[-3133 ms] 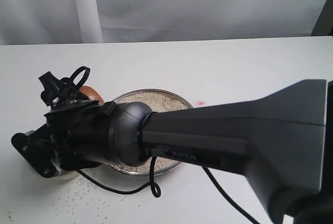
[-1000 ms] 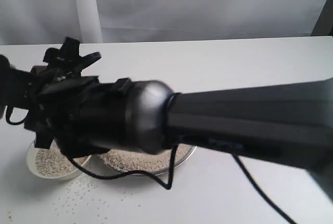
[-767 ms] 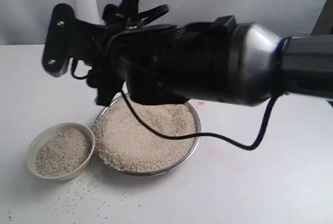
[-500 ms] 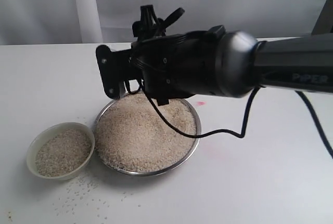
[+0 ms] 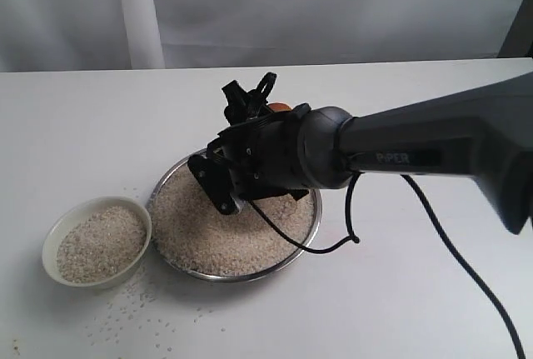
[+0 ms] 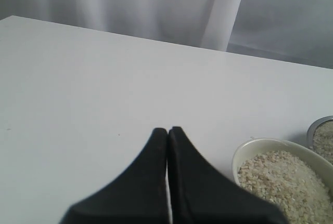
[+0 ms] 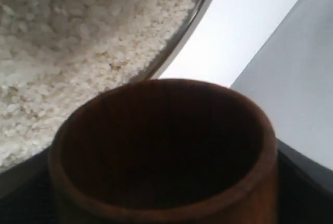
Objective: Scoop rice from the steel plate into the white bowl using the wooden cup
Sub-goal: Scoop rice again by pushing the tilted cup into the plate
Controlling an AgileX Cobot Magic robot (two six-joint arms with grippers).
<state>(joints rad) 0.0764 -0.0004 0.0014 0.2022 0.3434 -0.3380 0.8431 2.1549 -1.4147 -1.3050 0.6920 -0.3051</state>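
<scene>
The steel plate (image 5: 250,275) lies mid-table, heaped with rice (image 5: 204,234). The white bowl (image 5: 57,231) stands just left of it, touching its rim, and holds rice (image 5: 98,244) too. My right arm reaches across low over the plate's far side. My right gripper (image 5: 268,117) is shut on the wooden cup (image 5: 280,107), mostly hidden behind the wrist. Close up, the cup (image 7: 161,146) shows an empty dark inside, tilted over the rice (image 7: 62,42) near the plate's rim (image 7: 193,29). My left gripper (image 6: 167,130) is shut and empty, beside the bowl (image 6: 260,146).
Several loose grains (image 5: 137,309) are scattered on the white table in front of the bowl. A faint pink stain (image 5: 321,165) marks the table to the right of the plate. The right arm's black cable (image 5: 450,242) trails over the table. A white curtain hangs behind.
My right arm swung from over the bowl to the right and dropped low over the plate's far side, uncovering the bowl and the plate.
</scene>
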